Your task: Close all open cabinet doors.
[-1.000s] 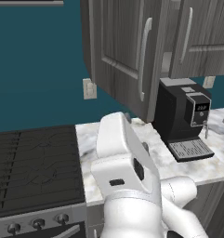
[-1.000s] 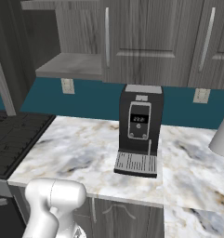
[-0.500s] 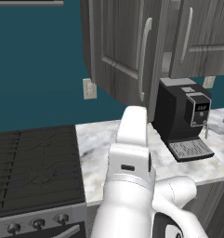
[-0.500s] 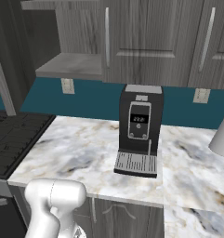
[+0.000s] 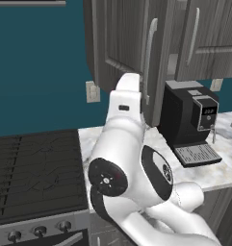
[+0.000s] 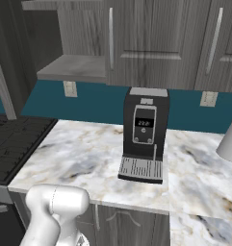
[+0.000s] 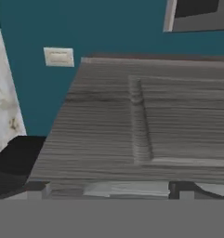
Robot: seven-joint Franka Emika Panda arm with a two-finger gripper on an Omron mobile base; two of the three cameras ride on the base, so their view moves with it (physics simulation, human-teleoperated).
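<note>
1. You have the tall grey wood-grain cabinet door (image 5: 124,43) standing open over the marble tabletop (image 6: 83,153), its long silver bar handle (image 5: 148,60) facing right.
2. Your tool (image 7: 108,189) sits right at the door's recessed panel, fingertips (image 7: 36,189) spread wide, gripping nothing.
3. The black coffee machine (image 6: 144,134) stands just right of the door, the black stovetop (image 5: 31,168) left.

Flat, even rendered light with soft shadows under the wall cabinets; hand view looks coarse and blurry, without glare.
</note>
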